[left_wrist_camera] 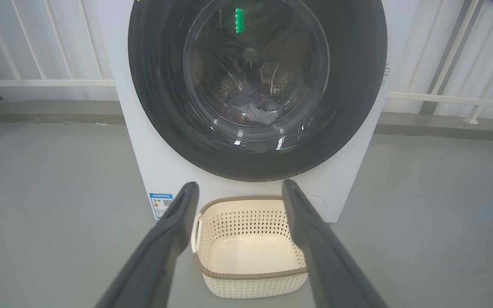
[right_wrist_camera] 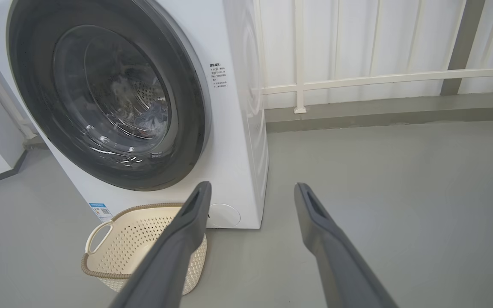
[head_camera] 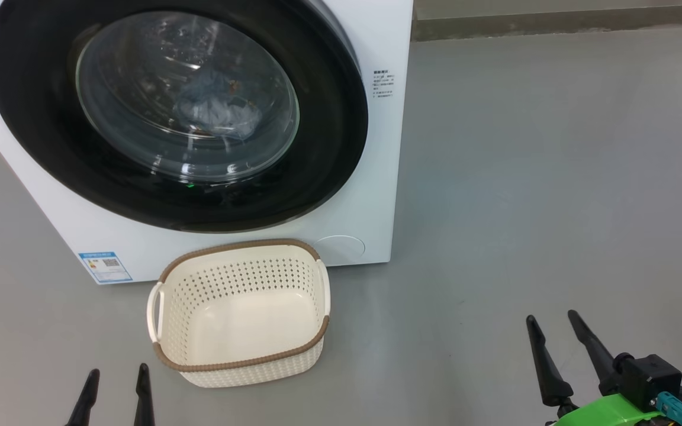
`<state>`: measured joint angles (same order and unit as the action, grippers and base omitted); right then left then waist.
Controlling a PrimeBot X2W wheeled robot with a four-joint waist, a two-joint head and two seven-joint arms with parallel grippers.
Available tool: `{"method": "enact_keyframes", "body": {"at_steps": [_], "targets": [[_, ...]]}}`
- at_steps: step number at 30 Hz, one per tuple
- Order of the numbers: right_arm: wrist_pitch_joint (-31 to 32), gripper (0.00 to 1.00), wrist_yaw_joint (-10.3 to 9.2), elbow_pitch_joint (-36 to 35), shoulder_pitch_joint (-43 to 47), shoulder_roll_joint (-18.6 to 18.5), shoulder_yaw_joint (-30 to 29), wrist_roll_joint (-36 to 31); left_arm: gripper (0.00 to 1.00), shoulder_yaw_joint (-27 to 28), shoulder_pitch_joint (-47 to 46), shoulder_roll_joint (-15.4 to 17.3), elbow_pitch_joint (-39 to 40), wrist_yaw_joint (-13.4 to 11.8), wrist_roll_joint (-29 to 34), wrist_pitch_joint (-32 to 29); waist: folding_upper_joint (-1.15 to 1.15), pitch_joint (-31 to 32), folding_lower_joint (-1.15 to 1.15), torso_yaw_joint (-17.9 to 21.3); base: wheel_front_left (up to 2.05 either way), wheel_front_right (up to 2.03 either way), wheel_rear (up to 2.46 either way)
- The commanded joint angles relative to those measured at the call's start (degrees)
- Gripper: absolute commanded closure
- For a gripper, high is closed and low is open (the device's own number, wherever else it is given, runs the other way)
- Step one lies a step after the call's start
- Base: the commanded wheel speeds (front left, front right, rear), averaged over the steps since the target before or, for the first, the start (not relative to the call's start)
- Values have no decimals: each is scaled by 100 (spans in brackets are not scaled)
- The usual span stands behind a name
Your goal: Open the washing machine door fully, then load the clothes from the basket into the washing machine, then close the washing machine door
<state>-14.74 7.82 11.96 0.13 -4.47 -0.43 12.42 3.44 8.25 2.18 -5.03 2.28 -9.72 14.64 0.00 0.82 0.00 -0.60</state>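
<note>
The washing machine (head_camera: 376, 148) stands with its door (head_camera: 329, 118) flush against the front. I cannot tell whether the latch has caught, and if it has not, the door could swing out. The basket (head_camera: 258, 371) sits empty just below the door, and the clothes (head_camera: 216, 112) lie in the drum. My left pincer (head_camera: 117, 371) and right pincer (head_camera: 552, 317) are wide and hold nothing; a careless reach forward could knock the basket.

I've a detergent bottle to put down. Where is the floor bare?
Widest: the grey floor right of the washing machine, back to the kerb and forward to the right gripper. A smaller patch lies left of the basket, by the blue label. It is crowded between basket and washing machine.
</note>
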Motion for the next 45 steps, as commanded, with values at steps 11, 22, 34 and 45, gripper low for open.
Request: {"method": "enact_keyframes", "body": {"at_steps": [11,22,34,45], "targets": [[-26,0,-33,-209,-22,55,-75,-268,0,227,-27,70,67,-87,156,36,0,44,0,-34,0,0,0],[-26,0,-33,-157,-17,80,-115,-300,0,248,1,70,131,-101,115,36,0,64,0,-13,0,0,0],[31,100,2,236,11,99,-237,-143,100,61,88,-80,-251,4,13,-44,0,58,0,16,0,0,0],[221,100,-1,227,-39,105,-271,584,100,80,-42,-66,-306,50,-731,-229,0,46,1,20,0,0,0]]}}
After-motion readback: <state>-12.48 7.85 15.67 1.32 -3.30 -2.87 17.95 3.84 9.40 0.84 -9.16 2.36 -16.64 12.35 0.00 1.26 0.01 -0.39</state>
